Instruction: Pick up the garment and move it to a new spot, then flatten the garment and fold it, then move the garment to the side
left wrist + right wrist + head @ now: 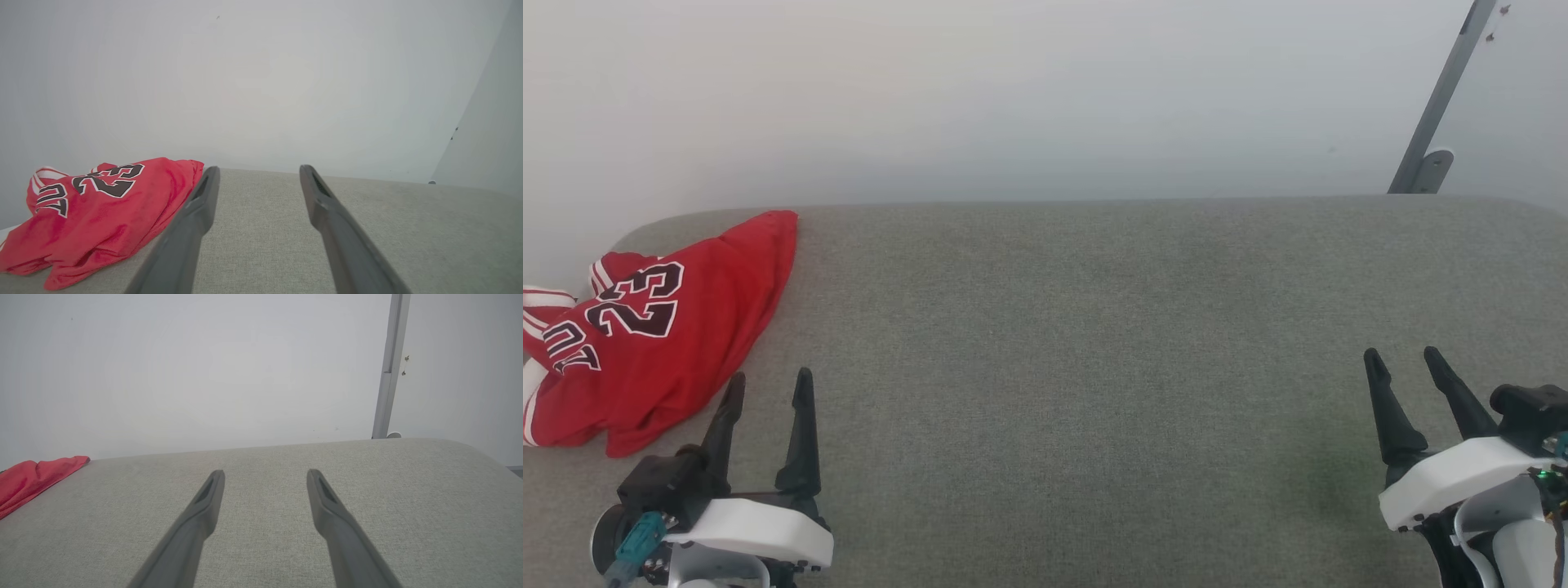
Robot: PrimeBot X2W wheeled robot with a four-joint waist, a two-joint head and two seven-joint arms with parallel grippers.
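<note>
The garment (pixel 678 343) is a red jersey with a dark "23", lying crumpled at the far left of the grey padded surface (pixel 1094 367). White striped trim shows at its left side. My left gripper (pixel 771 385) stands open just right of the garment's near edge, holding nothing. In the left wrist view the garment (pixel 94 220) lies to the left of the open left gripper (pixel 258 173). My right gripper (pixel 1404 359) is open at the lower right, far from the garment. The right wrist view has the right gripper (pixel 265 477) open over bare fabric and a corner of the garment (pixel 32 479) at far left.
A pale wall rises behind the surface. A grey metal pole (pixel 1441 98) leans at the back right, and stands as a pole (pixel 390 367) in the right wrist view. The surface's back edge curves down at both ends.
</note>
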